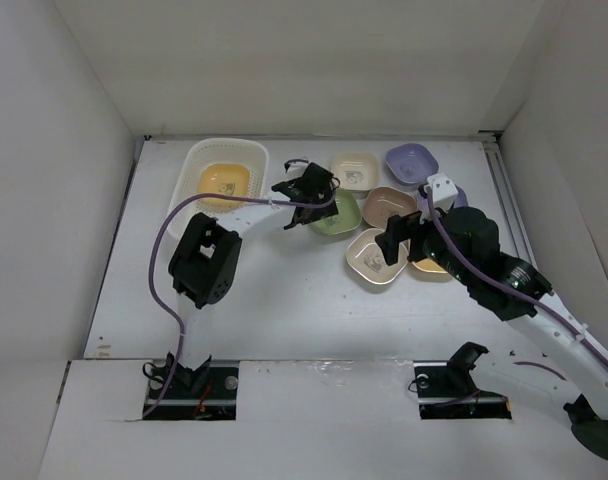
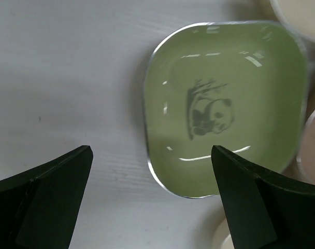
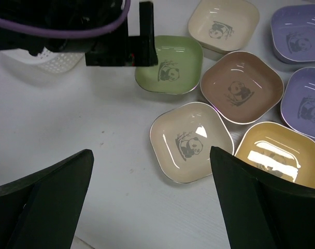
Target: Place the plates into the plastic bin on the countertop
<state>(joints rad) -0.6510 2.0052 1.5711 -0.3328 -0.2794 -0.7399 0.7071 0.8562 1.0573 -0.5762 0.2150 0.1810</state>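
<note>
top external | plates (image 1: 389,205): 7 on countertop (image 1: 304,310) | 1 in plastic bin (image 1: 191,165)

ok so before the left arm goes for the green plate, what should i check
1. left jaws open: ok, they stand wide apart.
2. green plate lined up: ok, one rim lies between the left jaws.
3. green plate free of the brown plate: cannot tell, their rims are very close.
4. plastic bin has room: ok, only one yellow plate inside.
5. right arm out of the way: ok, its open jaws hover over the beige plate, apart from the left arm.
</note>
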